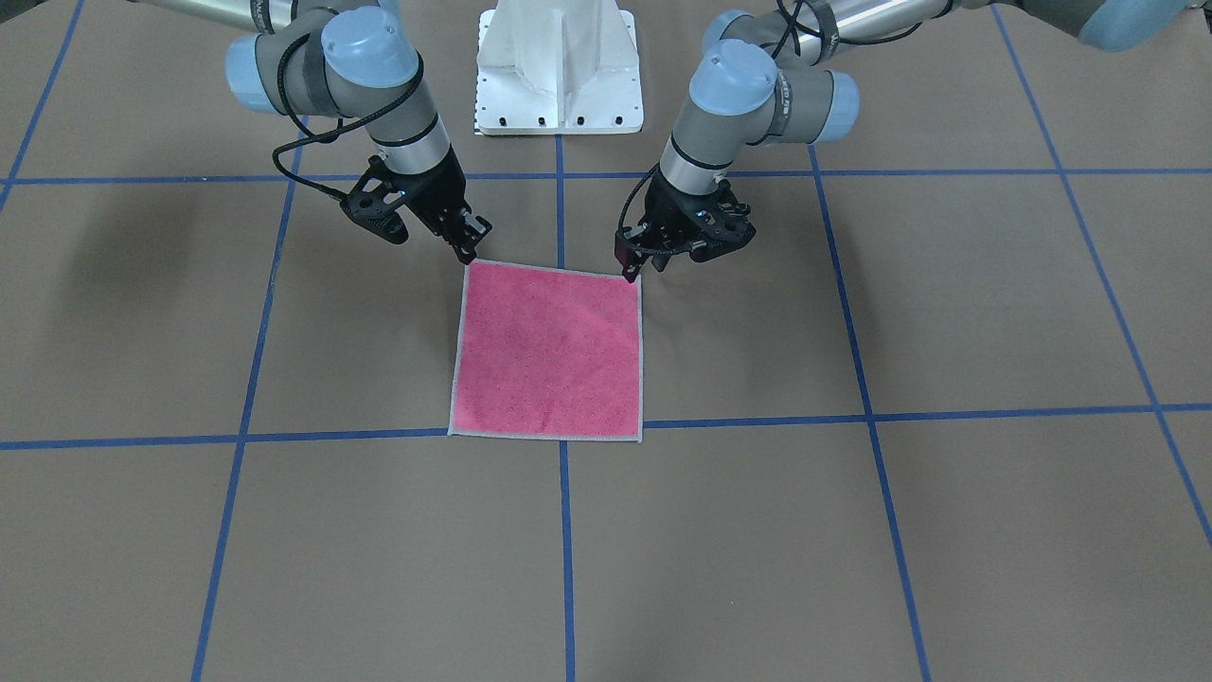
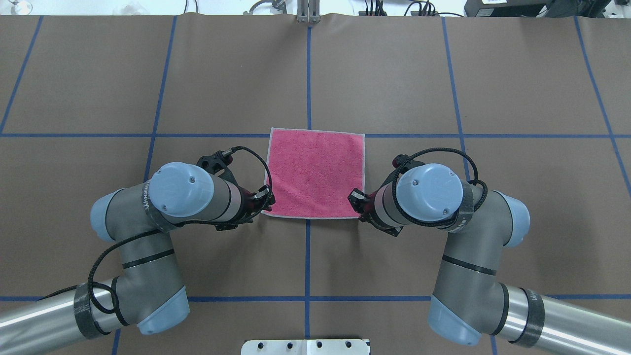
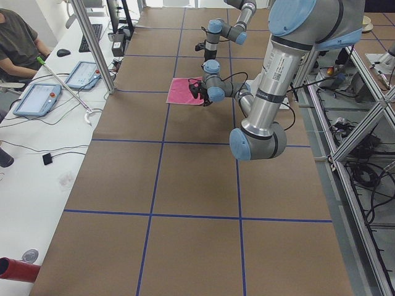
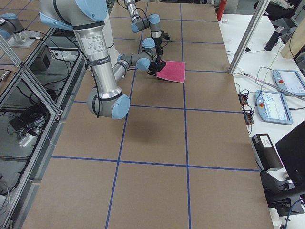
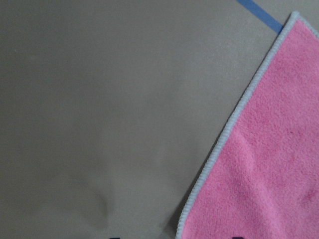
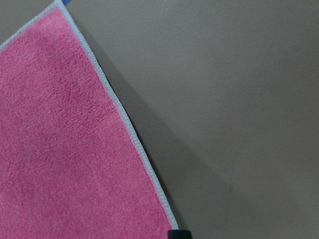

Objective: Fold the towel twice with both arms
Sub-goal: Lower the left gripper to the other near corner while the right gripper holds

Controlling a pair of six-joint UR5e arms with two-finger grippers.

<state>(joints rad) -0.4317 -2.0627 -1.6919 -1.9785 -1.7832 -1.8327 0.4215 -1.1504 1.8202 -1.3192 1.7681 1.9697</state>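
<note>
In the front-facing view, the towel (image 1: 549,355) lies unfolded, pink face up, on the brown counter (image 1: 947,530). Its edge farthest from the robot runs along a blue tape line (image 1: 947,415). The left end effector (image 1: 642,268) and the right end effector (image 1: 466,248) each tilt down at one of the two corners nearest the robot. I judge this is so that both can lift that edge together for the first fold. The left one's jaws stand a little apart. The right one's are together.

The overhead view hides most of both tools behind the wrists, but it shows the symmetry: each arm comes in from its own side to its own corner.

The side views are too small to judge the jaws. The left one adds a seated person (image 3: 15,37) at a white desk, well apart from the towel.

In the left wrist view, the light edging (image 5: 224,134) runs to the corner at the bottom border, flat on the counter.

In the right wrist view, one dark fingertip (image 6: 179,233) sits right at the corner, and the towel there looks lifted a little.
</note>
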